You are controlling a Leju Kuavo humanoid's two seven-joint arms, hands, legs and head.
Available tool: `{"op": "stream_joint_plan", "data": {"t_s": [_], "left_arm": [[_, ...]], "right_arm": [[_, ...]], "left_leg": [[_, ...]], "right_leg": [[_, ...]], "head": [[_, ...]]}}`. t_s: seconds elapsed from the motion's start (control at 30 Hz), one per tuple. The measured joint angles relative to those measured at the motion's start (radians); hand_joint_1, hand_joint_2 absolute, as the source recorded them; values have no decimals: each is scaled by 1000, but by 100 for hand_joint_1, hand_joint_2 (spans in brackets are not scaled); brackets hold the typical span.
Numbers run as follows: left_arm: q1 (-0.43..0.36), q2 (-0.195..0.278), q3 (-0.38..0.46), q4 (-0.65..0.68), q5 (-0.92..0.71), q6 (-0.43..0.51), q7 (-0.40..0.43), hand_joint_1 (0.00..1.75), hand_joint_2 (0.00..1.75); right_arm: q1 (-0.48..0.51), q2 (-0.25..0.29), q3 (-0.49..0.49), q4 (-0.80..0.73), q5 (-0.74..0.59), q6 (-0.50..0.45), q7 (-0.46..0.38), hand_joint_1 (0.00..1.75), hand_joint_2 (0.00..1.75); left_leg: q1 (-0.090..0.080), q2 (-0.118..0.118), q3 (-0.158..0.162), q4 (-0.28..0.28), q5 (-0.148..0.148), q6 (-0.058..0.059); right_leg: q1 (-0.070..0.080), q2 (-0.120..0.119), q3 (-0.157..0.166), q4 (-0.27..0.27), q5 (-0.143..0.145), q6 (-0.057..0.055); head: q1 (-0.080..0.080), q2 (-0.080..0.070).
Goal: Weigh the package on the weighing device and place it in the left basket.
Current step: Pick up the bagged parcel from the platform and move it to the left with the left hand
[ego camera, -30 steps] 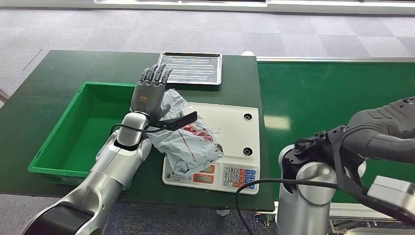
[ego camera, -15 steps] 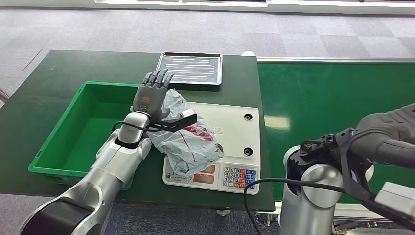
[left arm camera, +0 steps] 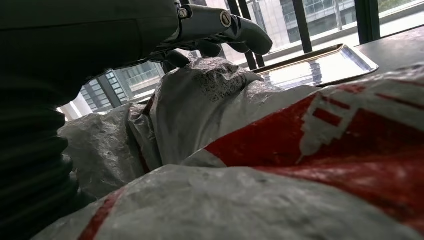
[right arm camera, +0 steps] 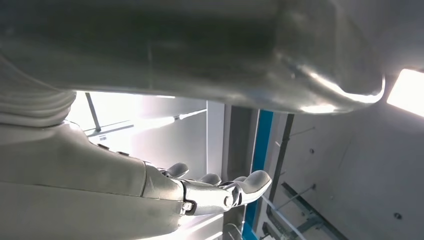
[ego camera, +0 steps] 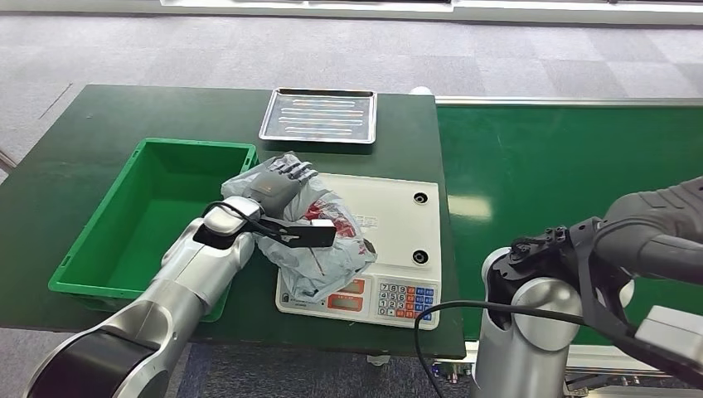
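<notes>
Left hand [ego camera: 278,184] rests on crumpled grey-and-red plastic package [ego camera: 319,245] atop white scale [ego camera: 398,240], frame centre; fingers [left arm camera: 240,31] apart. Right hand [right arm camera: 210,192] fingers apart, empty.

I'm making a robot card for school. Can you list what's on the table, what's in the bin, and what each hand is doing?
bag: on the scale
left hand: resting on the bag, grip unclear
right hand: holds nothing, fingers apart
bin: empty, left of the scale
tray: behind the scale
table: dark green

Steel tray [ego camera: 318,115] — on green table [ego camera: 91,124].
</notes>
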Motion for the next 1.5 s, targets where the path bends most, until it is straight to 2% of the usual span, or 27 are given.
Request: {"op": "stream_joint_plan", "data": {"t_s": [0.43,0.57,1.33,1.4,1.47,1.5], "left_arm": [[-35,16,-20,49,10,-86,-19,0,175],[-37,20,-25,56,16,-92,-20,175,175],[-38,41,-43,62,59,-48,-41,175,175],[-37,42,-44,57,60,11,-22,175,175],[-36,45,-44,39,38,161,61,175,175],[-39,50,-44,21,14,262,135,175,175]], "right_arm": [[1,-1,-12,8,-17,0,1,0,0],[2,-1,-15,11,-16,0,1,0,0],[3,-1,-22,15,-15,0,1,0,0],[5,-2,-27,15,-11,0,1,0,0],[7,-2,-34,12,-6,0,1,0,0],[9,-2,-39,9,-4,0,1,0,0]], "left_leg": [[0,0,1,0,0,0],[0,0,1,0,0,0],[0,-1,1,-1,0,-1],[0,-1,1,-1,1,-1],[0,-1,1,-1,1,-1],[0,-1,1,-1,1,-1]], "right_leg": [[0,0,1,0,0,0],[0,0,2,0,0,0],[0,-1,1,0,0,-1],[0,-1,1,0,0,-1],[0,-1,1,0,0,-1],[0,-1,1,0,0,-1]], "head": [[0,0],[0,0],[0,0],[0,0],[0,0],[0,0]]}}
